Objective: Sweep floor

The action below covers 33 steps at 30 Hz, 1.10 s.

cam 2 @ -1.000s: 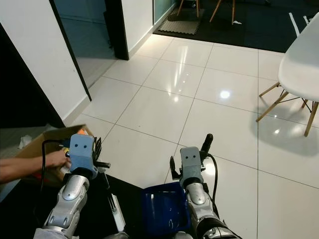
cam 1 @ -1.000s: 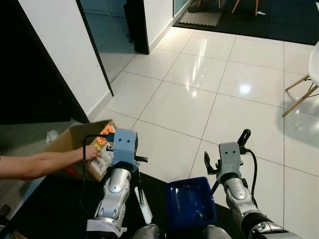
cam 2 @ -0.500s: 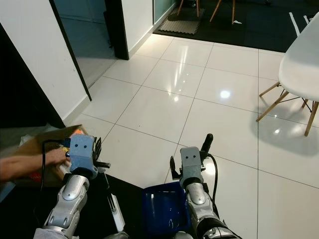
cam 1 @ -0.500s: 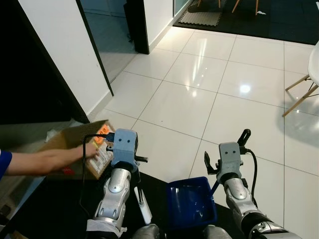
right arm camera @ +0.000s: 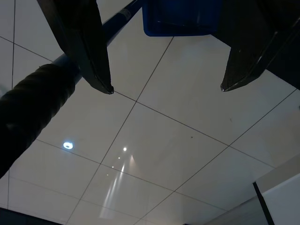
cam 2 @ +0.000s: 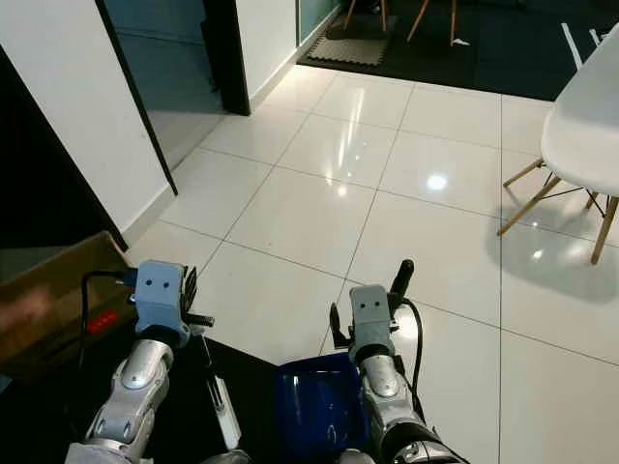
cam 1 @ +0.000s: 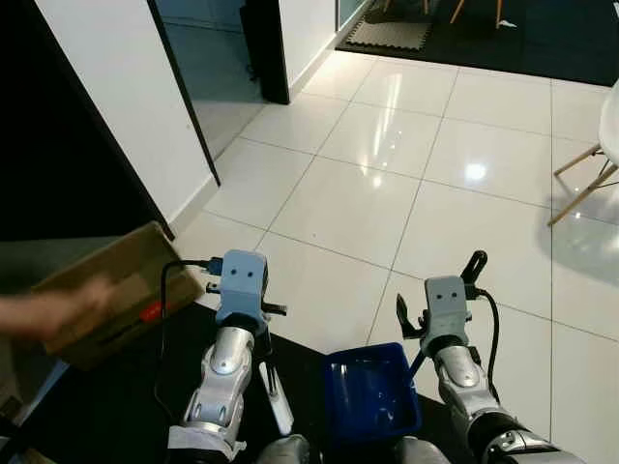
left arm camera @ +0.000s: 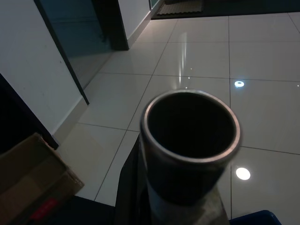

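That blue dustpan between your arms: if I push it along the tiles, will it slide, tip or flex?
The blue dustpan looks like moulded plastic, so it is probably stiff and light. The white floor tiles are glossy, so it would likely slide easily, perhaps skidding sideways. Its long handle rises beside the right gripper, so a high push may tip it.

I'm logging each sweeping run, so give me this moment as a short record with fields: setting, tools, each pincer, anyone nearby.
setting: glossy white tile floor, dark doorway at left, white chair at right
dustpan: blue dustpan low between the arms, its dark handle running beside the right pincer
left pincer: left pincer raised, a metal tube seen end-on in its wrist view; grip cannot be told
right pincer: right pincer open, pointing forward, nearly level
person: blurred hand holding a cardboard box at the robot's left
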Available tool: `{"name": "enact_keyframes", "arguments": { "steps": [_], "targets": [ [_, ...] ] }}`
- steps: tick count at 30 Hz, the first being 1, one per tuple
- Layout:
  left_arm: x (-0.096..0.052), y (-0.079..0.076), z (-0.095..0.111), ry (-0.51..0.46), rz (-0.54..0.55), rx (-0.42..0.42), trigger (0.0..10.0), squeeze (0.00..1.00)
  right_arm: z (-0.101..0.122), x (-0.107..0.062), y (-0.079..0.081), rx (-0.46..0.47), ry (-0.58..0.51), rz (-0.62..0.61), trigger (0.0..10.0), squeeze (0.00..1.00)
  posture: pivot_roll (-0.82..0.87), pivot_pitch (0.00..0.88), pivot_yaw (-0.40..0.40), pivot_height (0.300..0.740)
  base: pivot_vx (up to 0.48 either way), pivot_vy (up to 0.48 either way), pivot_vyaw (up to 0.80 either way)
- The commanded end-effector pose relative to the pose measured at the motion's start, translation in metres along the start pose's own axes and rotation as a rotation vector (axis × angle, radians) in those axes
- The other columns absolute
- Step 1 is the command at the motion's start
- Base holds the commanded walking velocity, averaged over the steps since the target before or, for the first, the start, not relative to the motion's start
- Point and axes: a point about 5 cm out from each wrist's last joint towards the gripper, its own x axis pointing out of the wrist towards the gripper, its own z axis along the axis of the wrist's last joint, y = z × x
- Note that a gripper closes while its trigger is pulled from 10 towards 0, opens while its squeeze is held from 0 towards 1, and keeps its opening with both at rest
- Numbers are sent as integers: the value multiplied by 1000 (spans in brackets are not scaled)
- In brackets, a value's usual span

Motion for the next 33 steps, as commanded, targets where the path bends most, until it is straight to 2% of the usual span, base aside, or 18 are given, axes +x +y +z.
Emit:
{"name": "enact_keyframes", "arguments": {
  "steps": [1, 33],
  "targets": [
    [2, 1, 3, -21, -8, 14, 10000, 0, -1, 0, 0, 9, 14, -10, 10000, 0, 17, 29, 43, 740, 0, 0, 0],
    [3, 0, 4, -22, -16, 19, 10000, 0, -2, 0, 0, 8, 21, -4, 10000, 0, 13, 30, 39, 740, 0, 0, 0]
  ]
}}
